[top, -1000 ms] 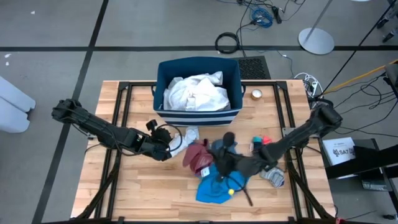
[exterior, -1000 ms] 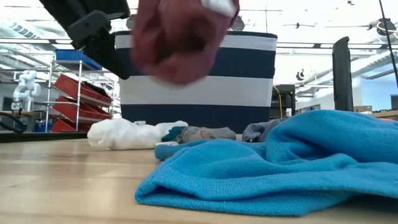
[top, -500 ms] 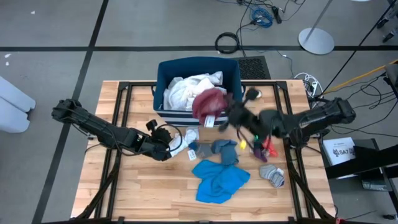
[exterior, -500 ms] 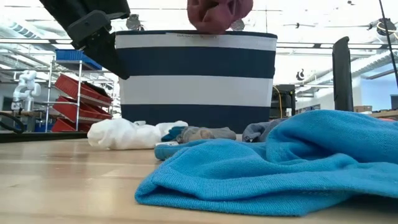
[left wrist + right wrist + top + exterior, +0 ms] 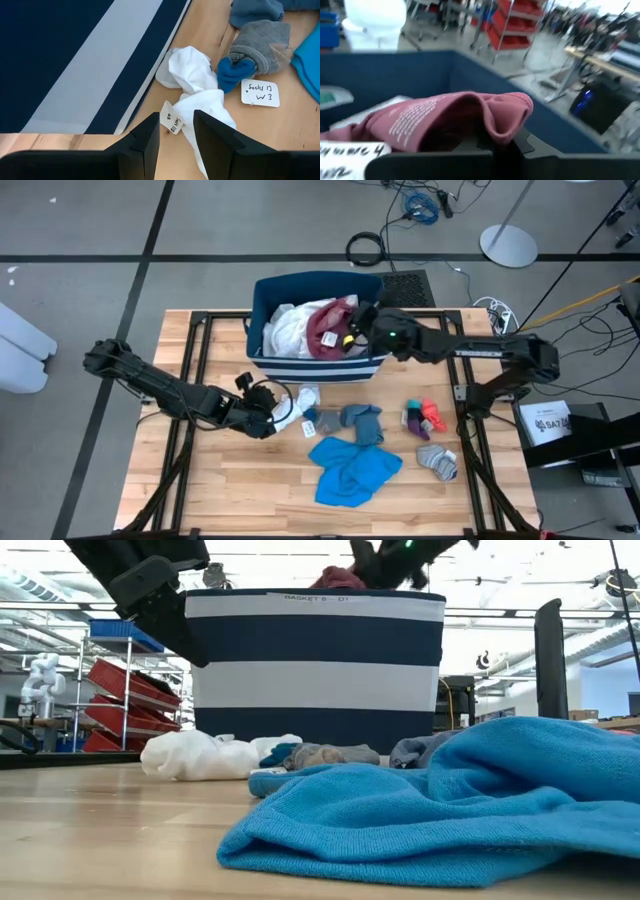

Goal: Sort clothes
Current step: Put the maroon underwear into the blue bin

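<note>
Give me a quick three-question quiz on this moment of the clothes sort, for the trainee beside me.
1. True or false: the right claw is shut on the maroon garment over the striped bin.
2. Which item lies closest in front of the left claw? A) blue garment B) white garment C) red piece
3. Fill in: the garment already lying in the bin beside the maroon one is ____.

Key: 1 true; 2 B; 3 white.
</note>
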